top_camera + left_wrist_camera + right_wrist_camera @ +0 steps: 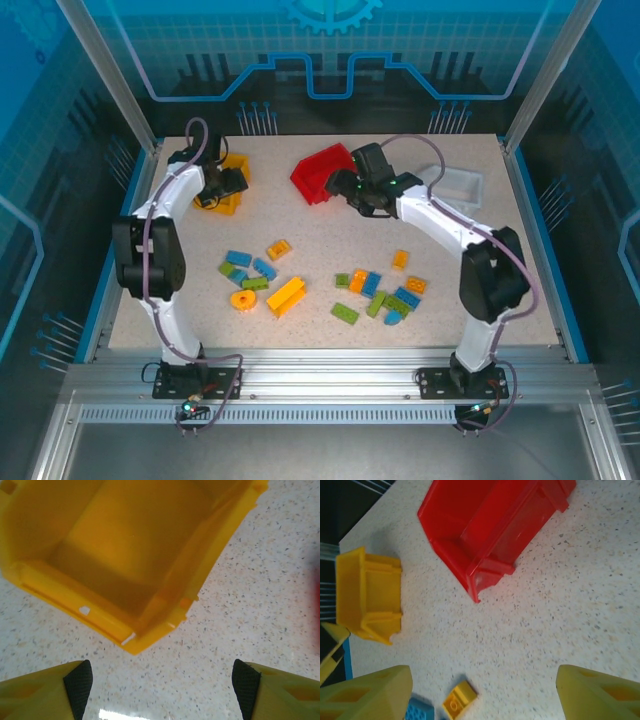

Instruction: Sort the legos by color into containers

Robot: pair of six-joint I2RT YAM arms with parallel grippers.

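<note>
1. Left gripper (162, 685), jaws wide and empty, sits low in frame below the yellow bin (75, 596).
2. Right gripper (482, 690), equally spread and empty, sits beneath the red bin (485, 525).
3. Legos (285, 296) lie scattered across lower centre; white bin (455, 185) stands upper right.

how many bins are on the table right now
3. The yellow bin is at the back left, the red bin at the back centre, and the translucent white bin at the back right. None seems to be hidden.
</note>
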